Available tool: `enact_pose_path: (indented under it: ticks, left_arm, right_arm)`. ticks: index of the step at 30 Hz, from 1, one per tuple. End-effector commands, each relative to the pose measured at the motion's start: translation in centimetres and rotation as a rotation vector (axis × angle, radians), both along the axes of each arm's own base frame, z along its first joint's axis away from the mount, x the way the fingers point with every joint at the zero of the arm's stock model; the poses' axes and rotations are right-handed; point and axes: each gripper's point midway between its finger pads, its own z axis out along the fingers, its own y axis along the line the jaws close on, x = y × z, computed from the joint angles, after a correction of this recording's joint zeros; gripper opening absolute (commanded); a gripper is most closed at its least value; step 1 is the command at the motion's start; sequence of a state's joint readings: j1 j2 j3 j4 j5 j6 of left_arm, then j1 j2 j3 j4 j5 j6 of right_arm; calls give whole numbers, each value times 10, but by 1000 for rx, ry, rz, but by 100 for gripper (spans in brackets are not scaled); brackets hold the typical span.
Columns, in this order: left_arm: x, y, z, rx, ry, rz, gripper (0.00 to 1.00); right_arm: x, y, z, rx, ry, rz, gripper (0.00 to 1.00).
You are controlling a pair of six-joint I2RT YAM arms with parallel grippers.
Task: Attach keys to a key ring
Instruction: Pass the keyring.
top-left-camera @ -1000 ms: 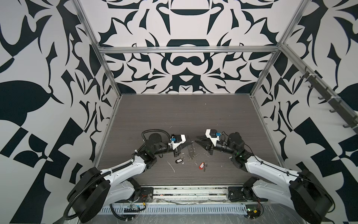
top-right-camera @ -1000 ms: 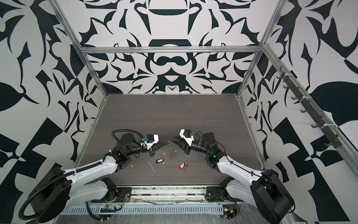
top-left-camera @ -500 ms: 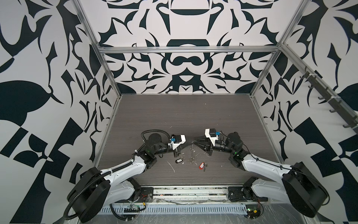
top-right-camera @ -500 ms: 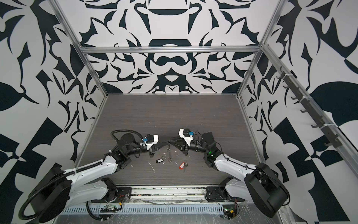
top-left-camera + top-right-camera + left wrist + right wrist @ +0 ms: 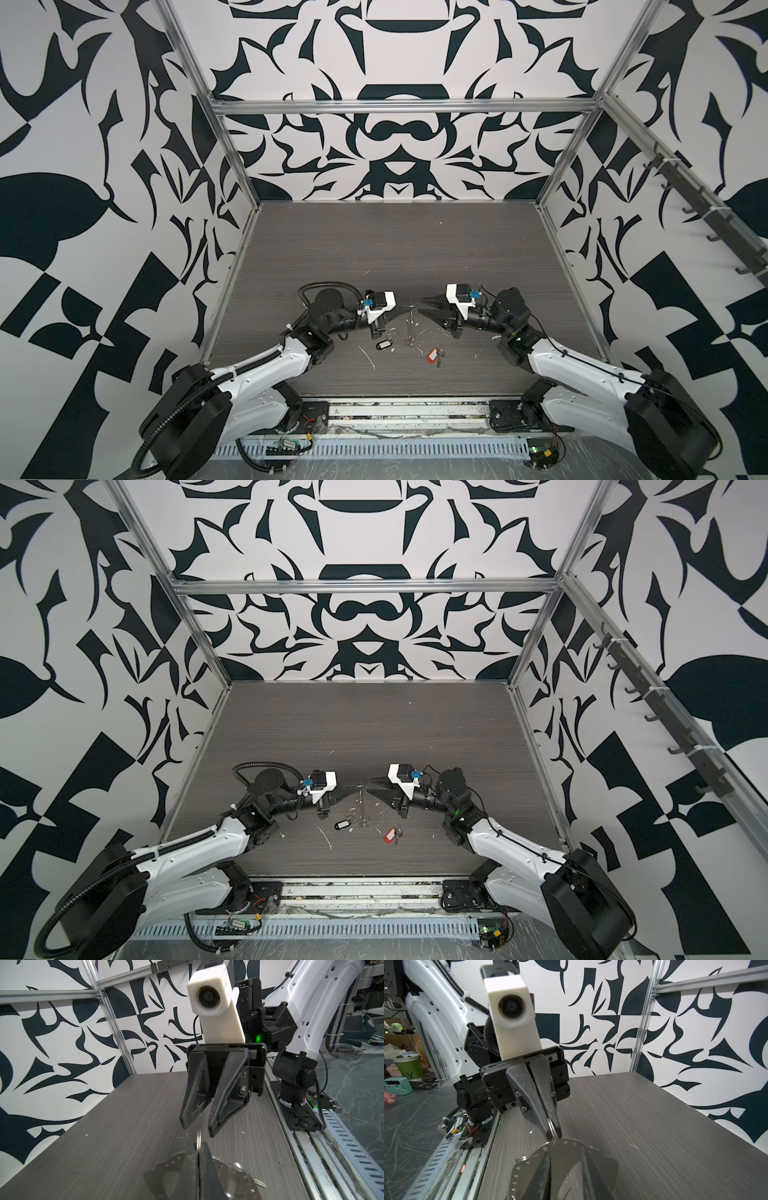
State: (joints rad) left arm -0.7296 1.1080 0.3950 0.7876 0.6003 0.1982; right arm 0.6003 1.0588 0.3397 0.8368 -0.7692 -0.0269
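Key ring [image 5: 551, 1126] of thin grey metal is standing edge-on over the dark wood-grain table [image 5: 395, 249]'s near middle, the closed left gripper [image 5: 405, 309] pinching it. The right gripper [image 5: 420, 305] is hovering just right, jaws narrowly parted, empty; black-tagged silver keys [image 5: 384, 344] and red-orange-tagged silver keys [image 5: 434, 355] are lying nearer.

Robotics lab test cell. The enclosure is aluminium extrusion frame [image 5: 399, 107] with black-and-white patterned wall panels [image 5: 83, 166] around a grey wood-grain tabletop [image 5: 395, 249]. The white left arm [image 5: 266, 365] and right arm [image 5: 582, 370] are mounted on a front rail [image 5: 399, 411]. Slotted cable duct [image 5: 374, 451] and a bare circuit board [image 5: 286, 444] with loose wiring sit below. Wrist views show cluttered benches outside the cell, with a green cup [image 5: 406, 1068] and a blue bin [image 5: 357, 1026].
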Motion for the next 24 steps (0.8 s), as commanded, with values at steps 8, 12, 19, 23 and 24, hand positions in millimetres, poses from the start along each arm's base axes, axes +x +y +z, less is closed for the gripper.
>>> enact_pose_path:
  ticks: [8, 12, 19, 23, 24]
  left_arm:
    - [-7, -2, 14, -38, -30, -47, 0]
    - [-7, -3, 14, -38, -29, -50, 0]
    - [-7, -6, 15, -36, -24, -68, 0]
    - [-7, -7, 17, -38, -23, -74, 0]
    - [-7, -7, 17, -38, -23, -76, 0]
  right_arm:
    - [-7, 10, 12, 19, -5, 70, 27]
    - [-8, 12, 15, 24, -10, 76, 26]
    - [-12, 15, 21, 34, -21, 94, 26]
    - [-12, 16, 20, 31, -20, 96, 25]
    - [-11, 16, 19, 30, -19, 97, 25]
